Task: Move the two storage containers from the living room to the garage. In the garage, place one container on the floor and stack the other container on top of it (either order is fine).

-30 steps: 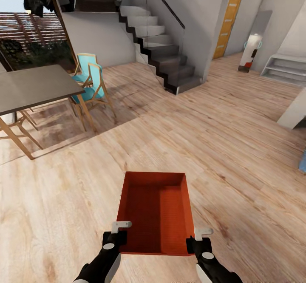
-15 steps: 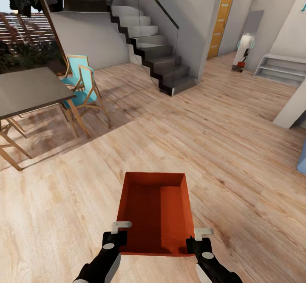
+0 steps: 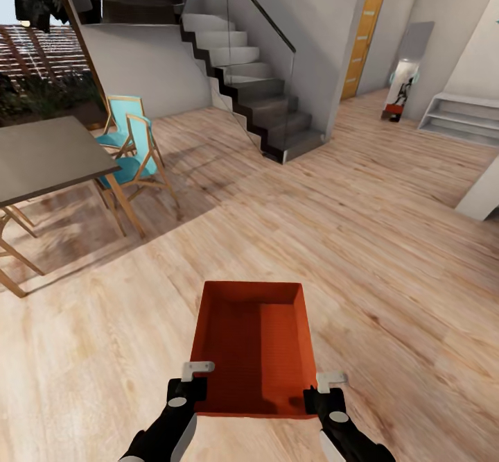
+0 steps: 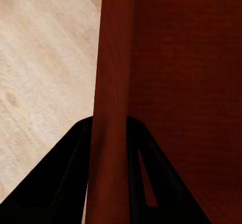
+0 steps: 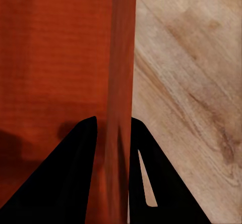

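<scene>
An orange-red storage container (image 3: 253, 347) hangs level above the light wood-plank floor (image 3: 374, 240), held between my two arms low in the head view. My left gripper (image 3: 188, 386) is shut on the bin's left wall near its near corner, and my right gripper (image 3: 326, 392) is shut on the right wall. In the left wrist view the thin red wall (image 4: 113, 72) runs between the dark fingers (image 4: 65, 183) of the left gripper (image 4: 108, 133). The right wrist view shows the same pinch, the wall (image 5: 121, 57) clamped in the right gripper (image 5: 113, 128). The bin holds nothing.
A grey table (image 3: 41, 157) with turquoise chairs (image 3: 135, 150) stands at the left. A staircase (image 3: 263, 101) with a glass rail rises ahead, an orange door (image 3: 362, 42) behind it. White low steps (image 3: 457, 118) and a white wall corner (image 3: 482, 195) are at the right.
The whole view has shifted as the robot moves: table, chairs and stairs slid left, then the stairs slightly back right. The container and both grippers keep the same hold.
</scene>
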Robot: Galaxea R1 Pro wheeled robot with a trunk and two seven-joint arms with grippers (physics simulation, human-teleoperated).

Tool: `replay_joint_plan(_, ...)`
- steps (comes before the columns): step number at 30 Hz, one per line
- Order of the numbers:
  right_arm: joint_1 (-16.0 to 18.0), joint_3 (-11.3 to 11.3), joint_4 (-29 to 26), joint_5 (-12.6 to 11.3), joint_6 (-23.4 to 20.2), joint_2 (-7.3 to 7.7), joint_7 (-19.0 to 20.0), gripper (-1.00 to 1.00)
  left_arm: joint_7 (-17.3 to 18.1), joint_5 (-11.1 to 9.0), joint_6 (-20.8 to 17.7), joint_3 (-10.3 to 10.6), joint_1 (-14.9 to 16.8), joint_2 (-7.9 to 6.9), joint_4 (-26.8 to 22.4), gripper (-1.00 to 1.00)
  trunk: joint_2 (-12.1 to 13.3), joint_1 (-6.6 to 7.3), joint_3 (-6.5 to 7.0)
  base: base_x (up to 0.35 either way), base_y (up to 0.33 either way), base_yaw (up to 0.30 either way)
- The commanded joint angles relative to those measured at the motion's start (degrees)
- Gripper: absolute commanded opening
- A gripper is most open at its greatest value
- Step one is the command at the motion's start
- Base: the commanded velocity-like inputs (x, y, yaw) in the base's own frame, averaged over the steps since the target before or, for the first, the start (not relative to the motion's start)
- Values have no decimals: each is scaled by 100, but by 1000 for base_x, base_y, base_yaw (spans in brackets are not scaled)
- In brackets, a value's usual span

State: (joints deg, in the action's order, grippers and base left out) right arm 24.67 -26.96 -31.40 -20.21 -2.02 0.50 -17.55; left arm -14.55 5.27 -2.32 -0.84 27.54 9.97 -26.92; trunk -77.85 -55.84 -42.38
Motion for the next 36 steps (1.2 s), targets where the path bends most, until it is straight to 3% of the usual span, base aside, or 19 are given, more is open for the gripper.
replay_joint_plan(1,12,6,-235,22,228,223,-38,-100,-57,53,-32,16,-3,3,10,-100,-2,-3,4,334,11,0)
replay_joint_plan(16,12,6,-235,25,228,222,-38,-100,-65,55,-10,14,-3,3,46,-100,-2,-3,143,335,1,0)
replay_joint_plan(22,12,6,-235,26,228,226,-31,-100,-65,55,15,13,-3,3,54,-100,-2,-3,167,146,-10,0)
replay_joint_plan(36,12,6,-235,26,228,230,-29,-100,-74,53,-32,137,-3,3,72,-100,-2,-3,168,285,-199,0)
